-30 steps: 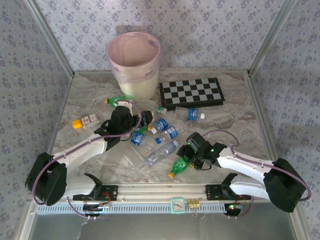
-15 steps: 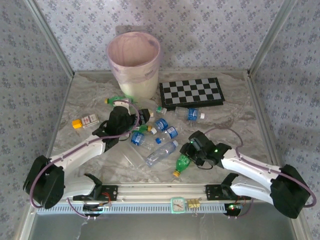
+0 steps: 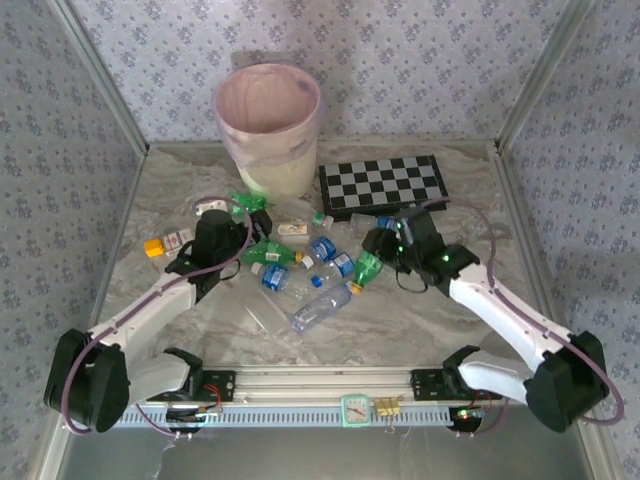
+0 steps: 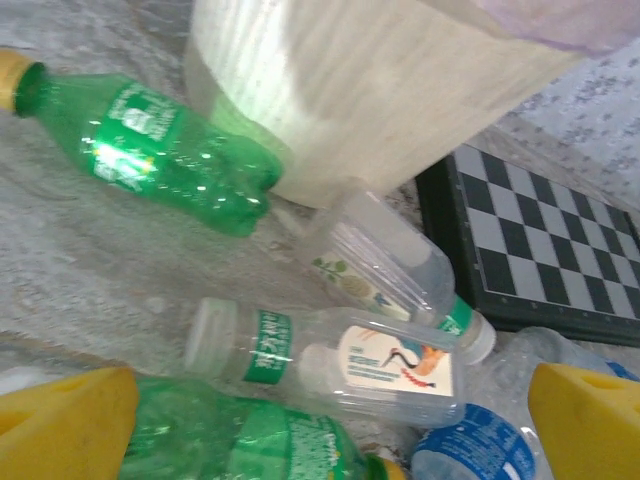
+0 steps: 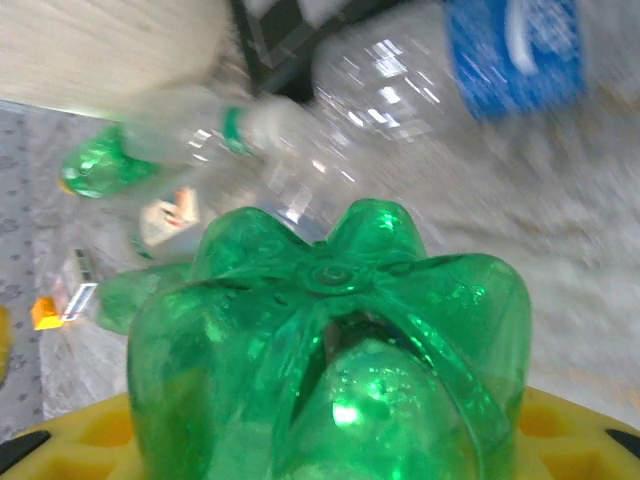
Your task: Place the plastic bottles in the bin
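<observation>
The right gripper (image 3: 376,257) is clamping a green bottle (image 5: 330,320); the left gripper (image 4: 330,420) is hanging open above a second green bottle (image 4: 230,438).

Left wrist view cuts off the bin (image 4: 380,90).

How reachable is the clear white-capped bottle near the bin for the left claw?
Likely yes: left claw is open, and the white-capped bottle lies just ahead, nothing over it. A green bottle sits below the fingers, nearer, and may get grabbed first.
</observation>
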`<move>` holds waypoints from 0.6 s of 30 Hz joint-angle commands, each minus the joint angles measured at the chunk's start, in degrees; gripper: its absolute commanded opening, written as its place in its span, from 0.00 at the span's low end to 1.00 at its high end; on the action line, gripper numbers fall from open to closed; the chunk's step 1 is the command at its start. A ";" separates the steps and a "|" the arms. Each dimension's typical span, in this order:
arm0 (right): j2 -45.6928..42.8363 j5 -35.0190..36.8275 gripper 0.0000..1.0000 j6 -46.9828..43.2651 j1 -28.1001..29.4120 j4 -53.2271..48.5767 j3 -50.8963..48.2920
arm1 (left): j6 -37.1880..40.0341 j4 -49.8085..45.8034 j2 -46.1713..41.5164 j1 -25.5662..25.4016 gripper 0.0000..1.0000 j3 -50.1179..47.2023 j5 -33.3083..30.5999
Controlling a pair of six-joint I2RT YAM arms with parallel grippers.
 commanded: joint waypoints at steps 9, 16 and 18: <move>19.26 -9.41 0.44 -12.54 -3.27 15.46 23.32 | -2.93 -7.04 -11.06 6.50 1.00 -3.11 -5.20; 31.37 -12.29 0.44 -13.53 -3.52 19.45 40.67 | -5.74 -8.79 -15.06 6.54 1.00 -6.37 -3.23; 34.78 -13.18 0.44 -13.97 -3.48 19.91 46.07 | -6.94 -8.80 -15.91 6.53 1.00 -7.84 -2.46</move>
